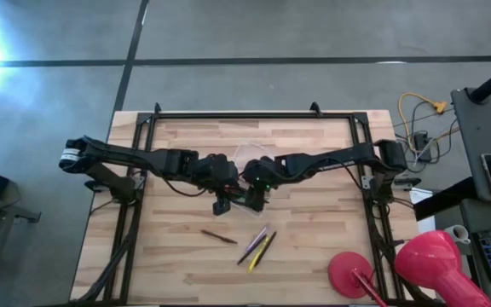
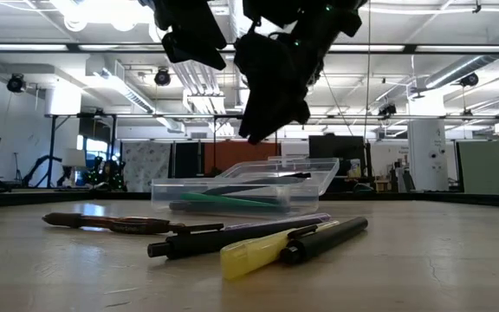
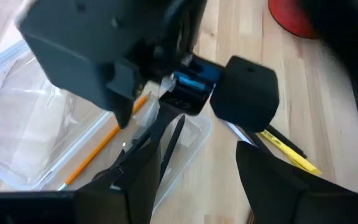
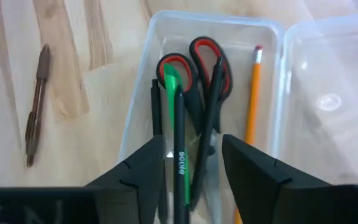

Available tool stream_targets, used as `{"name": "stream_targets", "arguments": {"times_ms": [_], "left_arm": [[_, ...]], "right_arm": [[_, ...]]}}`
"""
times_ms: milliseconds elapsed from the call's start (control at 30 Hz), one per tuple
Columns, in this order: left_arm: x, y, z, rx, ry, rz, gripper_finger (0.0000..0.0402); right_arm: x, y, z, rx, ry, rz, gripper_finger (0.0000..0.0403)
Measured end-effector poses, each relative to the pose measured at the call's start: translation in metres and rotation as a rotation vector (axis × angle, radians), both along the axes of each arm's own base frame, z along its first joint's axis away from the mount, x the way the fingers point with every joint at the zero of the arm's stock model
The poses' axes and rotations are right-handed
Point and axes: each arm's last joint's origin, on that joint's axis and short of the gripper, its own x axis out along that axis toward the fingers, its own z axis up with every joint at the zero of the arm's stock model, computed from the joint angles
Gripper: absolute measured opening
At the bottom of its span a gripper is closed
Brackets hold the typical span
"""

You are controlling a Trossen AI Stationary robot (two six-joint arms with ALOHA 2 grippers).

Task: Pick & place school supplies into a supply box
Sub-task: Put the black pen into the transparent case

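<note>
From above, we cannot see most of the small clear plastic box point(image 1: 247, 154); both dark arms meet right over it near the middle of the wooden table point(image 1: 314, 230). The right gripper point(image 4: 188, 186) hides the lower end of the green pen point(image 4: 178, 124) lying in the box. The red round thing point(image 1: 358, 275) stands on the table and the big pink one point(image 1: 433, 264) runs off its near right corner.

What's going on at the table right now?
Both arms meet over the supply box at mid-table. The right gripper is open right above it, where red-handled scissors, a green pen and an orange pencil already lie. The left gripper hangs open alongside. On the wood outside the box are a brown pen, a yellow pen and a lilac pen.
</note>
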Motion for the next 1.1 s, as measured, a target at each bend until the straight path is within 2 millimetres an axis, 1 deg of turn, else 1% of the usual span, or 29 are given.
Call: {"name": "stream_targets", "arguments": {"times_ms": [100,233,333,433,533,667,733,833,967,1100], "left_arm": [[0.0,0.0,0.0,0.0,0.0,0.0,0.0193],[0.0,0.0,0.0,0.0,0.0,0.0,0.0193],[0.0,0.0,0.0,0.0,0.001,0.0,0.0193],[0.0,0.0,0.0,0.0,0.001,0.0,0.0193],[0.0,0.0,0.0,0.0,0.001,0.0,0.0193],[0.0,0.0,0.0,0.0,0.001,0.001,0.0193],[0.0,0.0,0.0,0.0,0.001,0.001,0.0193],[0.0,0.0,0.0,0.0,0.001,0.0,0.0193],[0.0,0.0,0.0,0.0,0.002,0.001,0.0193],[0.0,0.0,0.0,0.0,0.002,0.0,0.0193]], "right_arm": [[0.001,-0.002,0.006,-0.021,0.008,0.02,0.0168],[0.0,-0.004,0.007,-0.026,0.022,0.022,0.0179],[-0.002,-0.004,0.005,-0.013,0.036,0.028,0.0183],[-0.002,-0.005,0.001,0.049,0.045,0.061,0.0184],[-0.002,-0.013,0.001,0.075,0.04,0.054,0.0185],[0.001,-0.032,0.005,0.088,-0.008,-0.017,0.0185],[-0.001,-0.037,0.008,0.09,0.008,-0.033,0.0185],[-0.008,-0.036,0.01,0.073,0.096,0.006,0.0185],[-0.02,-0.024,0.0,0.058,0.231,0.082,0.0182],[-0.02,-0.013,-0.009,0.055,0.239,0.115,0.0176]]}}
